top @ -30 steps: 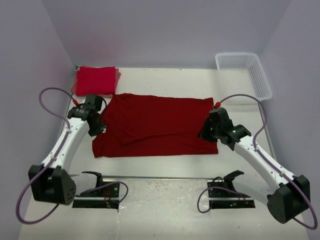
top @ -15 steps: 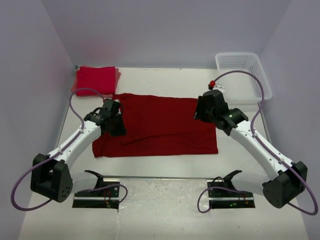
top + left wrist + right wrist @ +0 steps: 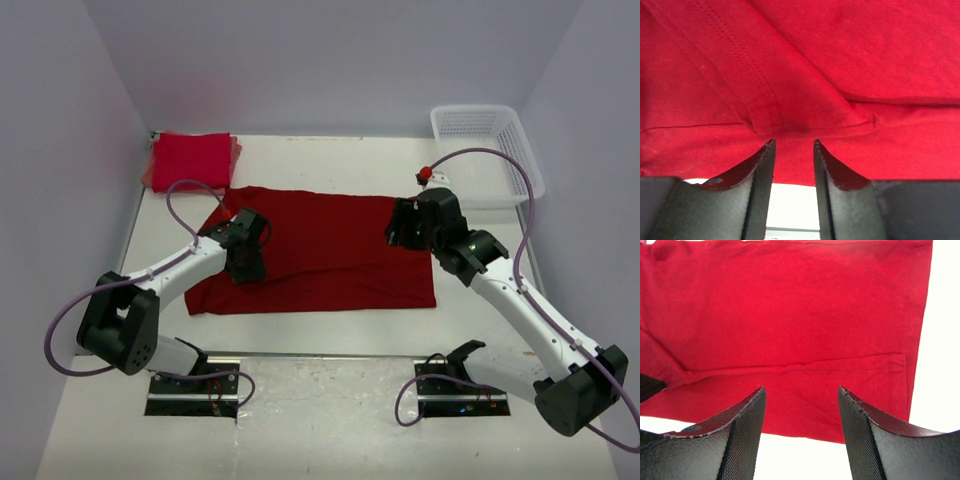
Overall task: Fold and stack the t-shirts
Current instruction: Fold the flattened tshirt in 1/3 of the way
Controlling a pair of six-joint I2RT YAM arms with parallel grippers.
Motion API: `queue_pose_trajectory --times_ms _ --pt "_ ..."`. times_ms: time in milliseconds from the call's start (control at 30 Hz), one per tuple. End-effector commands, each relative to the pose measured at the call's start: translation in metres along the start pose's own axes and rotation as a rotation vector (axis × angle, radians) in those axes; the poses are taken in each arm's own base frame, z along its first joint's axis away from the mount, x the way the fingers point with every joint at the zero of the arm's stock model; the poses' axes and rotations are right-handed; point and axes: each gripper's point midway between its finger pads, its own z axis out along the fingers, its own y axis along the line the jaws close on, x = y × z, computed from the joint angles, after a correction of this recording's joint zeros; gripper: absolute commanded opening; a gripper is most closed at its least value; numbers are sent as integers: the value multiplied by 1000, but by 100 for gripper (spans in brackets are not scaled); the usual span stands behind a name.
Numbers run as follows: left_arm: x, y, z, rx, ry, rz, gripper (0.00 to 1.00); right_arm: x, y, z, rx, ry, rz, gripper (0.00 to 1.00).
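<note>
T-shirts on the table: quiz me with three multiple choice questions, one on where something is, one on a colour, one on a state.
1. Where is the folded bright red pile?
A. At the far left corner of the table
B. Under the right arm
C. Between the arm bases

2. What colour is the basket?
A. Blue
B. White
C. Black

3. How do the jaws of the right gripper stand?
A. Shut on cloth
B. Apart, with nothing between them
C. Out of view

Answers:
1 A: in the top view the pile lies at the far left walls.
2 B: its plastic lattice is white.
3 B: the right wrist view shows a wide gap above the dark red t-shirt.
</note>
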Motion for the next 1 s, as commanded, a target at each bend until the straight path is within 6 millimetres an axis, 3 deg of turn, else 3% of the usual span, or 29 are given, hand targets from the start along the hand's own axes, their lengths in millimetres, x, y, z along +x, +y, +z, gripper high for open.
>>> queue_pose_trajectory --times_ms 0,367,533,667,867,967 --pt "-2 12 4 -74 -19 -21 40 -3 8 -3 -51 -21 -17 61" --pt "10 22 18 -116 17 -9 49 0 9 -4 -73 -23 -21 61" --pt "15 22 24 -120 35 -5 34 4 9 -3 -78 -15 -21 61" --pt "10 23 21 -127 16 -9 15 5 9 -4 -81 -16 -24 61" --pt "-7 18 6 -114 -39 -17 0 11 12 2 -95 4 -19 62" --pt "-11 18 2 -123 -51 -12 0 12 13 4 -101 10 -19 62"
